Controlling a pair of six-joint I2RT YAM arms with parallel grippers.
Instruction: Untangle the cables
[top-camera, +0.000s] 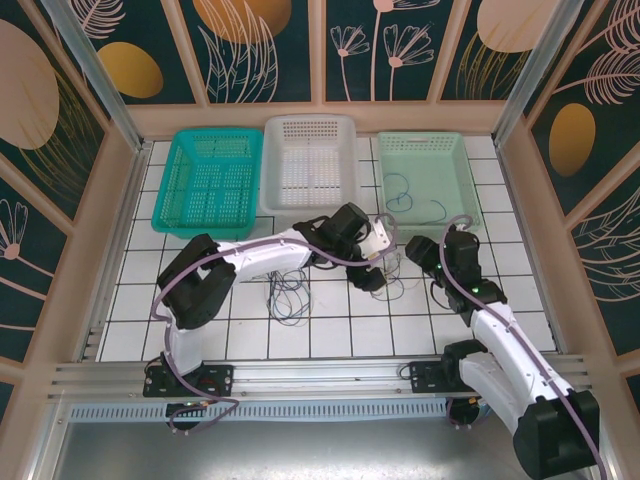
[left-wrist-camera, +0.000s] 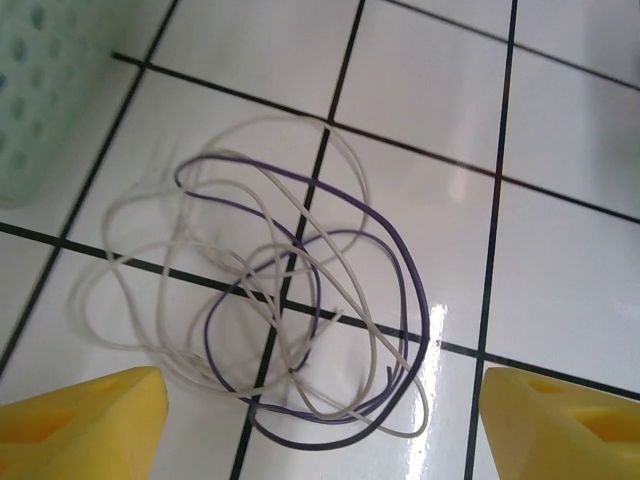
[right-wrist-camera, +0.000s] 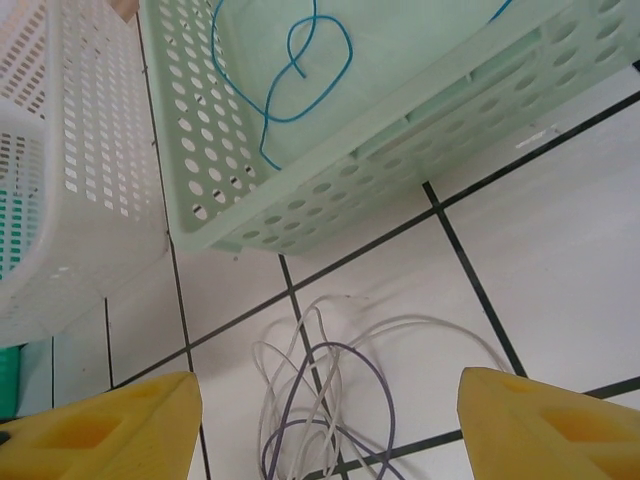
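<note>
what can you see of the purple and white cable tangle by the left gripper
The cable tangle is thin, floppy wire, dark purple and whitish, in loose overlapping loops that cross many times. It lies flat on the white tiled table, across black grout lines, near a mint green basket but apart from it. The left gripper stands open above, its yellow fingers not touching it.

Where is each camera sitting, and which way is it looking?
Top camera: above and behind, looking down at the tiled table; shows left arm and right arm.
Left wrist camera: on the left arm, looking down at the white-and-purple cable tangle; left claw open.
Right wrist camera: on the right arm, looking down and forward at the mint basket holding a blue cable; right claw open.
Shared: both wrist views show the mint basket and a white-and-purple cable tangle.
</note>
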